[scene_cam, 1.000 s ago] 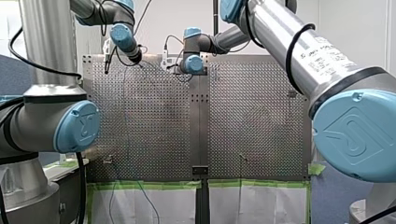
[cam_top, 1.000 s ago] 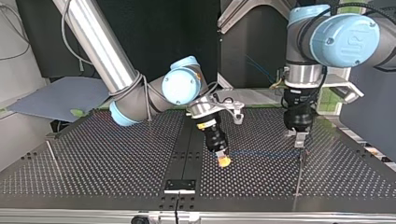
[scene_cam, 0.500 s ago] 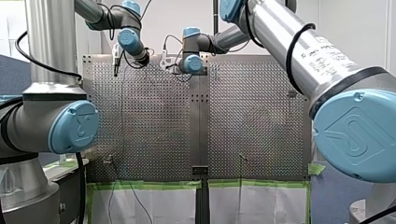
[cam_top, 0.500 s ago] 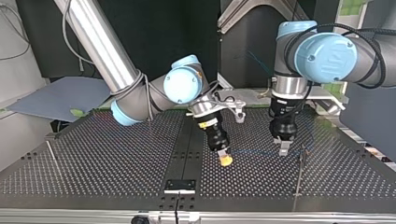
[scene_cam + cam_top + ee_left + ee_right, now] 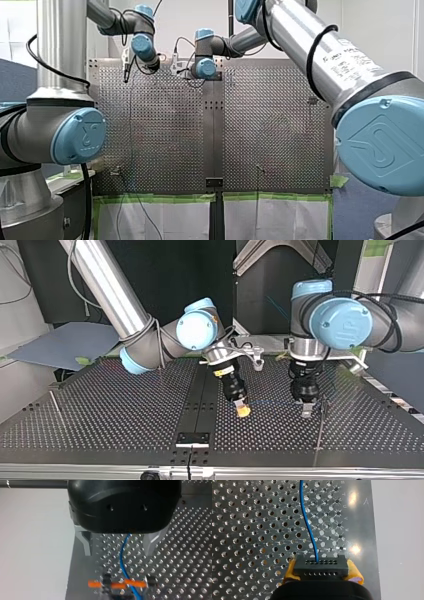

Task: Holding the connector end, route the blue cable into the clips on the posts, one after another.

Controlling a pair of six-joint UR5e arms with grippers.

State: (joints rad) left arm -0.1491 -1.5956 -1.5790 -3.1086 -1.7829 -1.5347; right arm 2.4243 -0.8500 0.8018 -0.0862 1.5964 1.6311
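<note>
Front view: my left gripper (image 5: 126,74) had slid along the far edge of the perforated table (image 5: 165,130) toward my right arm (image 5: 205,67), narrowing the gap seen a second before.

Top view: the same shift had carried it from above the thin post (image 5: 320,430) at the view's right to just beside that post, on the side facing my right gripper (image 5: 243,410), which had hardly stirred. The blue cable (image 5: 272,402) ran low over the table between the two grippers.

Left wrist view: the metal fingers (image 5: 86,543) stood wide apart, straddling the cable without touching it, so nothing was pinched there.

Right wrist view: the yellow pads (image 5: 354,573) were clamped on the black connector (image 5: 320,566), and the cable led away from it over the holes.

By my reading, the left gripper had lined up to take the cable close to the first post. The cable already looked seated at that post, so the routing was under way.
</note>
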